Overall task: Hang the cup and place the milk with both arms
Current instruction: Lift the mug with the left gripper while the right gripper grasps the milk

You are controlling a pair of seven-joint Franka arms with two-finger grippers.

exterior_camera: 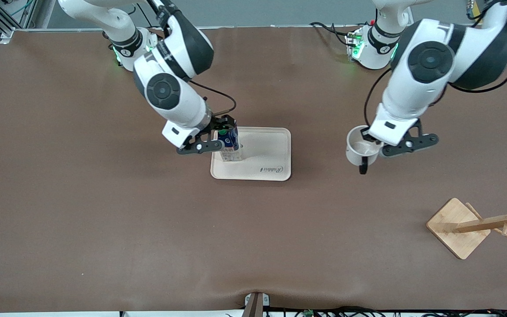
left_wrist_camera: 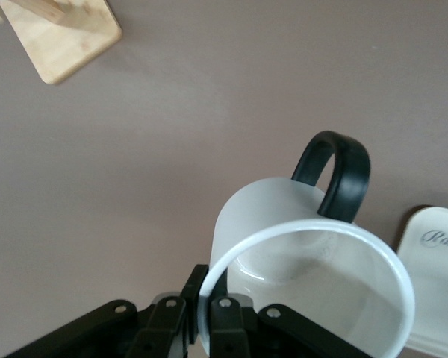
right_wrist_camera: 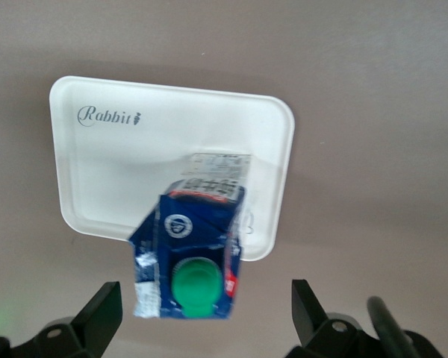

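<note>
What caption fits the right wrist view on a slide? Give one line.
Open right pincer above the milk carton, which stands at the edge of the white tray.

Even, diffuse overhead light; soft shadows fall on the brown table (exterior_camera: pixel 104 211) beside the tray (exterior_camera: pixel 275 169) and under both arms. Green base lights glow. The cup (left_wrist_camera: pixel 313 283) rim appears soft at close range; no strong glare.
</note>
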